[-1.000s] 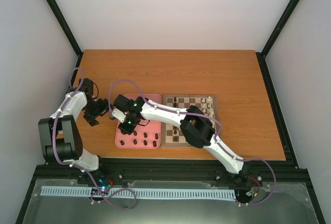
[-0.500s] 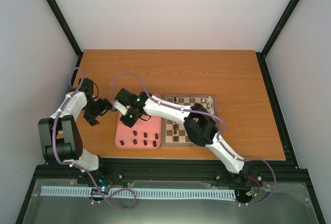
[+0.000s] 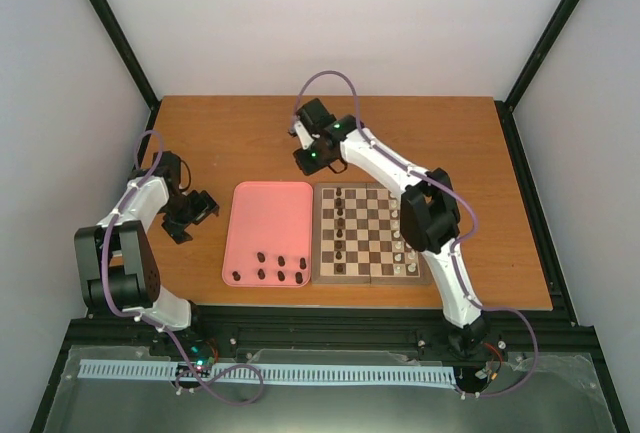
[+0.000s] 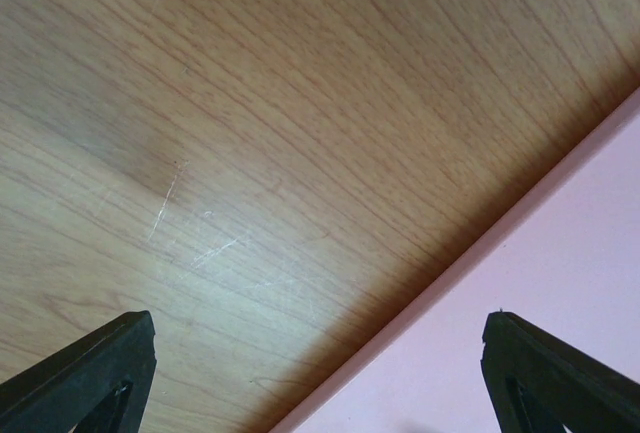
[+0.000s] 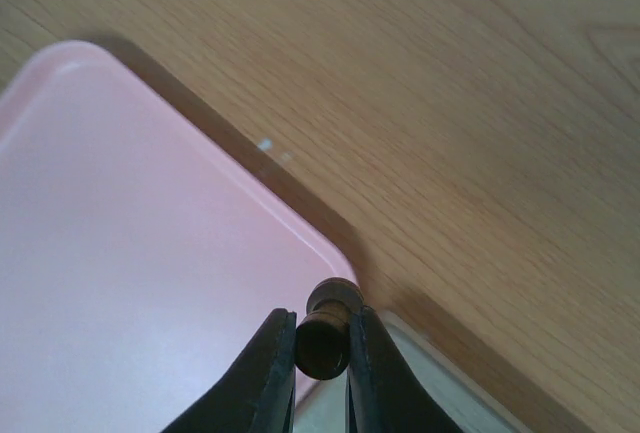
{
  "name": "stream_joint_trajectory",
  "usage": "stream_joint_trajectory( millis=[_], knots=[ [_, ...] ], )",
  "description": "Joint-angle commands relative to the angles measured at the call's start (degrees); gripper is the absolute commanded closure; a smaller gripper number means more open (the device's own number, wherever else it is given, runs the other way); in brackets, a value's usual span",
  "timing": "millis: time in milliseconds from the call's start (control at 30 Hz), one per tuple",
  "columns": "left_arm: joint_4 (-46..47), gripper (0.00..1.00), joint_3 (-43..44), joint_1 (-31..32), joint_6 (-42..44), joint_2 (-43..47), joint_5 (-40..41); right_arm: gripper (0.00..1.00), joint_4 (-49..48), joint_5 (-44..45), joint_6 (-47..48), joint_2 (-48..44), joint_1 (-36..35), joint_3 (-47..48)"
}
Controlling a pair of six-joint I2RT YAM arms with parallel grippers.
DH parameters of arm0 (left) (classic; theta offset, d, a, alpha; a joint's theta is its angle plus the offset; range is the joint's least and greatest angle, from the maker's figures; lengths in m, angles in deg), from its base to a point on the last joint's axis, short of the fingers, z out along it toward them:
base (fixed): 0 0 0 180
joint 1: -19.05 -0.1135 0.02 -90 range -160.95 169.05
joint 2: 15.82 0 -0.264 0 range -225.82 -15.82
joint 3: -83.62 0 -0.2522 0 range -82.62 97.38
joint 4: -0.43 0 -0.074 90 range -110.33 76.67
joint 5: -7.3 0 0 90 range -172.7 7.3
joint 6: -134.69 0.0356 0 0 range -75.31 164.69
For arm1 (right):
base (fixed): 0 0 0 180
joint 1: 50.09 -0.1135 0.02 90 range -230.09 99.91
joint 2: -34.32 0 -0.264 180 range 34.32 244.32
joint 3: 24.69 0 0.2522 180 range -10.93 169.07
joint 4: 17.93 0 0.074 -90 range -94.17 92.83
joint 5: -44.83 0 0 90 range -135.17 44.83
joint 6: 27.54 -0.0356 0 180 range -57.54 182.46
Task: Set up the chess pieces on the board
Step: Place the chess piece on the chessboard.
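The chessboard (image 3: 372, 275) lies right of the pink tray (image 3: 265, 218). Several dark pieces (image 3: 340, 223) stand along the board's left column. Several more (image 3: 271, 268) lie at the tray's near end. My right gripper (image 3: 308, 160) hovers just beyond the tray's far right corner. In the right wrist view it (image 5: 322, 338) is shut on one dark piece (image 5: 327, 333) above that corner of the tray (image 5: 120, 253). My left gripper (image 3: 196, 208) is open and empty over the table, left of the tray. In the left wrist view it (image 4: 320, 383) straddles the tray's edge (image 4: 470, 263).
Cream-white pieces (image 3: 405, 233) stand along the board's right side. The wooden table (image 3: 450, 143) stretches behind and to the right of the board. Black frame posts run along both table sides.
My right arm has lifted off the tray's left side and swung away to the tray's far right corner, carrying a dark piece. The left arm has not moved.
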Motion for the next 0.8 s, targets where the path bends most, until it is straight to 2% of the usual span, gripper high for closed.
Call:
stream_joint_trajectory(
  millis=[0,400,767],
  knots=[
    [0.24,0.00,2.00,-0.32,0.53,-0.97,-0.09,0.96,5.27,-0.03,0.15,-0.84,0.53,-1.02],
    [0.28,0.00,2.24,-0.31,0.53,-1.90,-0.01,0.95,5.16,-0.03,-1.14,-8.07,1.99,-13.28],
    [0.32,0.00,2.27,-0.26,0.53,-2.14,0.02,0.95,4.21,0.08,-1.22,-8.45,2.96,-15.67]
  ],
)
